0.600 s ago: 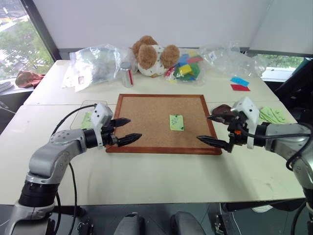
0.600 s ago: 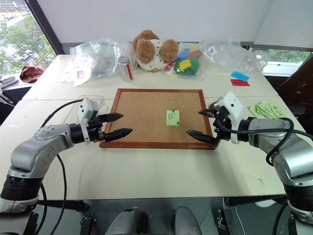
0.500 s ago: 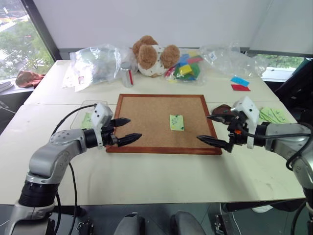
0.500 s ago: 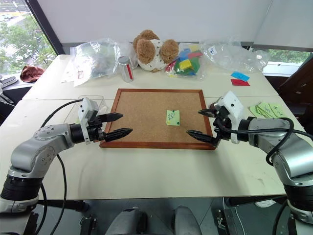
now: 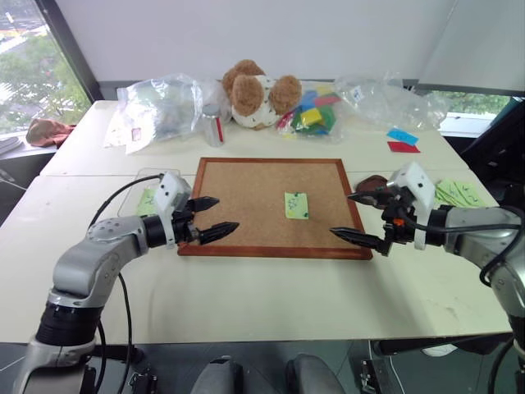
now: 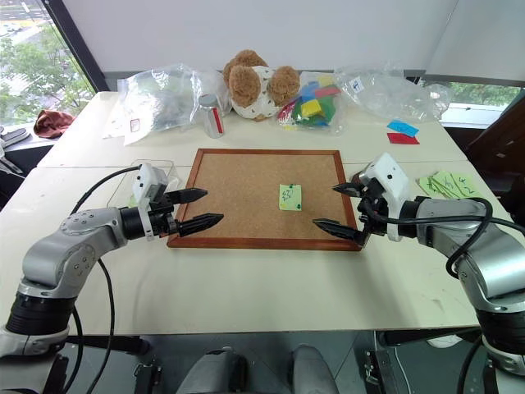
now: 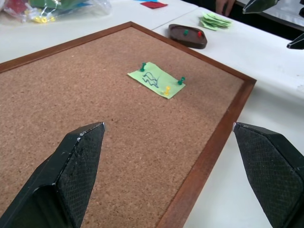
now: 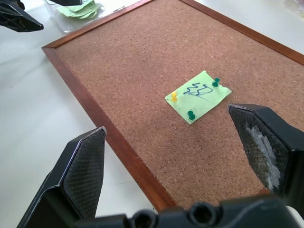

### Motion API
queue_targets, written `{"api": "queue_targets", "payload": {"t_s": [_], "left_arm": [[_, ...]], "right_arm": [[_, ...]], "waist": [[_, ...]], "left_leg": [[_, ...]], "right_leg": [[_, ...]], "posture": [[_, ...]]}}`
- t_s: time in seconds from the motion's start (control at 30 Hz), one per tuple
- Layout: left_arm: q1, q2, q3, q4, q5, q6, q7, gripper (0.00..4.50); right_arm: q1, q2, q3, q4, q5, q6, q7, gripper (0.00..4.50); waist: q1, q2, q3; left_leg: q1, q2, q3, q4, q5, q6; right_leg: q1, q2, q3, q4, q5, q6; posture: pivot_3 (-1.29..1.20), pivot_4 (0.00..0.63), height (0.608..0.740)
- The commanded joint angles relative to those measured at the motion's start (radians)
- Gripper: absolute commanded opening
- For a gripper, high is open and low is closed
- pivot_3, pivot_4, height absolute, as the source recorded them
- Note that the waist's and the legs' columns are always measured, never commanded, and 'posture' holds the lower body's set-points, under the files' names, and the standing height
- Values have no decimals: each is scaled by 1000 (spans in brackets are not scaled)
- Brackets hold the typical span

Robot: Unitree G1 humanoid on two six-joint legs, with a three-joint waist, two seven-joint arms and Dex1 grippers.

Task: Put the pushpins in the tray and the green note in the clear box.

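Pale green paper note [image 5: 296, 205], pinned by three small pushpins [image 8: 191, 114], frame centre on cork board [image 5: 246, 197]. Right gripper [image 5: 359, 218] nearer than left gripper [image 5: 207, 217]; both spread wide, empty.

Cork board [image 5: 271, 205] lies bare w/ open room above, except green note [image 5: 296, 205] pinned right of centre. Left gripper [image 5: 210, 217] & right gripper [image 5: 358, 217], jaws wide, flank it. Tray [image 7: 188, 36] sits just off board's right edge; clear box [image 6: 152, 175] off left edge.
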Motion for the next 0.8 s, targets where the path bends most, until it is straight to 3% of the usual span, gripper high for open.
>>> {"api": "queue_targets", "payload": {"t_s": [0.03, 0.2, 0.27, 0.4, 0.53, 0.8], "left_arm": [[-27, -13, -12, 7, 33, -46, 10, 4438], [-33, -40, -40, 40, 82, -91, 24, 4438], [-39, -60, -49, 66, 113, -117, 48, 3931], [-53, -113, -98, 133, 175, -173, 71, 2220], [-102, -197, -120, 244, 213, -212, 109, 112], [-182, -308, -180, 511, 334, -355, 137, 45]], "right_arm": [[-9, -2, -14, -3, -4, -16, -2, 4500], [-11, 10, -5, 4, -14, -28, -10, 4500], [-13, 17, 0, 9, -19, -37, -15, 4500], [-42, 63, 20, 42, -40, -52, -52, 4500], [-108, 125, 73, 121, -95, -71, -103, 4500], [-304, 277, 179, 361, -203, -49, -207, 4500]], "waist": [[0, 0, 0], [1, 0, 0], [1, 0, 0], [0, 0, 0], [0, 0, 0], [-3, 0, 0]], "left_leg": [[0, 0, 0, 0, 0, 0], [0, 0, 0, 0, 0, 0], [0, 0, 0, 0, 0, 0], [0, 0, 0, 0, 0, 0], [0, 0, 0, 0, 0, 0], [-2, 0, 1, 0, 3, -6]], "right_leg": [[0, 0, 0, 0, 0, 0], [0, 0, 0, 0, 0, 0], [0, 0, 0, 0, 0, 0], [0, 0, 0, 0, 0, 0], [0, 0, 0, 0, 0, 0], [-2, 0, 0, 1, 0, 0]], "posture": [[0, 150, 740], [0, 150, 740], [0, 150, 740], [0, 150, 740], [0, 150, 740], [0, 150, 740]]}}
